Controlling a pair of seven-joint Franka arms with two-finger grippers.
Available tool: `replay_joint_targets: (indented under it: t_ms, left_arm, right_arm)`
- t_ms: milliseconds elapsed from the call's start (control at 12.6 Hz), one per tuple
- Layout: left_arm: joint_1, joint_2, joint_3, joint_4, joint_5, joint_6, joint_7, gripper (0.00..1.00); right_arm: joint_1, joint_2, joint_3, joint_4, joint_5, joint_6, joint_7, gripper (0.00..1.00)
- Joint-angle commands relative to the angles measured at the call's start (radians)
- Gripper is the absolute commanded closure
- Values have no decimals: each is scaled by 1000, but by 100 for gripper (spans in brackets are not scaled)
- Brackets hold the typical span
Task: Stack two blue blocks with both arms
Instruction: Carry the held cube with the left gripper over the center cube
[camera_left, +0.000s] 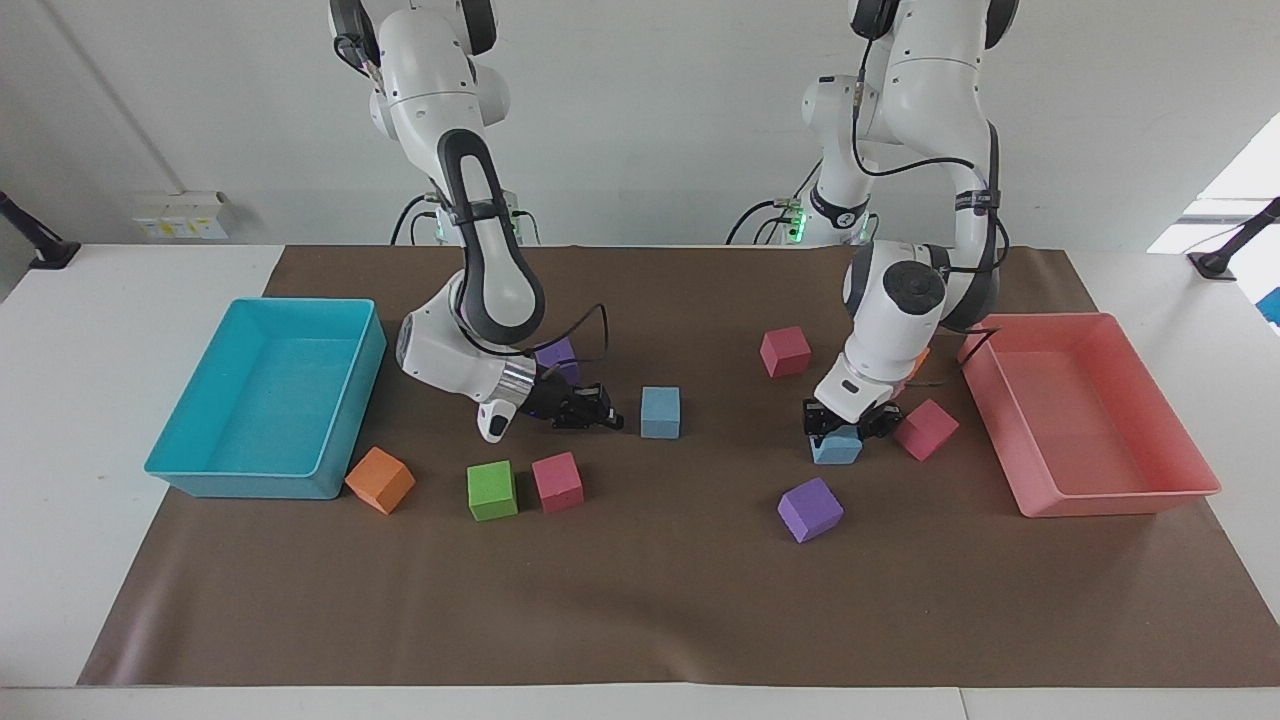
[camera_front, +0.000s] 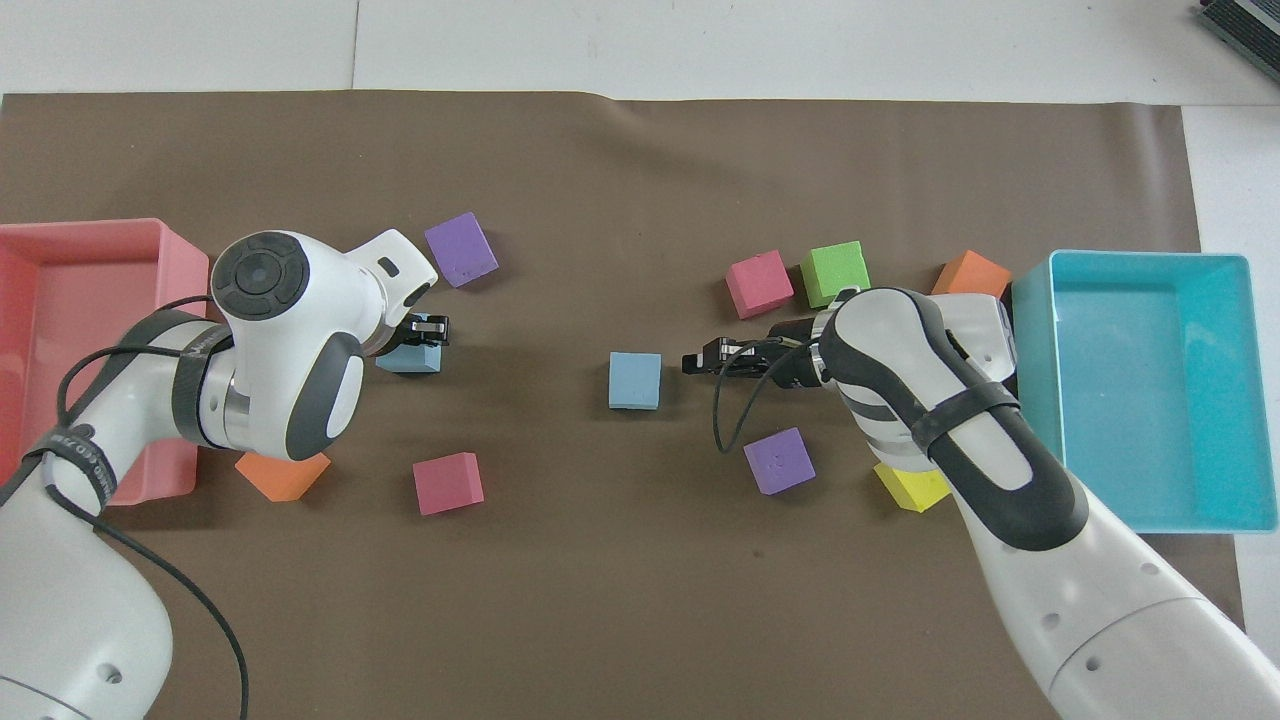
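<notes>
One blue block (camera_left: 836, 450) (camera_front: 405, 360) rests on the brown mat toward the left arm's end. My left gripper (camera_left: 840, 428) (camera_front: 425, 335) points down onto it, closing on its sides. The other blue block (camera_left: 660, 412) (camera_front: 635, 380) sits alone at the mat's middle. My right gripper (camera_left: 608, 420) (camera_front: 692, 361) lies low and slanted just beside that block, toward the right arm's end. It is shut with nothing in it, a small gap short of the block.
A turquoise tray (camera_left: 190, 470) stands at the right arm's end, a pink tray (camera_left: 1110, 500) at the left arm's end. Purple (camera_left: 810, 508), pink (camera_left: 925, 428), green (camera_left: 492, 490), orange (camera_left: 380, 480) and yellow (camera_front: 915, 485) cubes lie scattered around both grippers.
</notes>
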Motion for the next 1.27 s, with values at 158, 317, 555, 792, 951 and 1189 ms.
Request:
replay_joint_targets:
  t_ms: [158,317,555,792,951,1189]
  left_arm:
    - [-15,-16,13,10,3,-30,-19,100]
    - [-18,-33,13,74,3,-140,-22,100]
    - [-47,-27,13,199,12,-285,-52,100]
    - [-120,-1,13,276,66,-326,-80,100]
    - [-164,40,12,383,91,-397,-141,100]
    - [-243,60,9,423,72,-393,-255,100]
  right_arm:
    - [-5,-10,11,-16,34,27,-29,100]
    - [-5,-10,11,-16,34,27,-29,100]
    - [-5,-10,9,-16,34,25,-29,100]
    - [-6,-10,9,-18,34,24,-29,100]
    - [-11,-10,11,-18,34,21,-30,100]
    - [-11,-10,11,-16,34,21,-29,100]
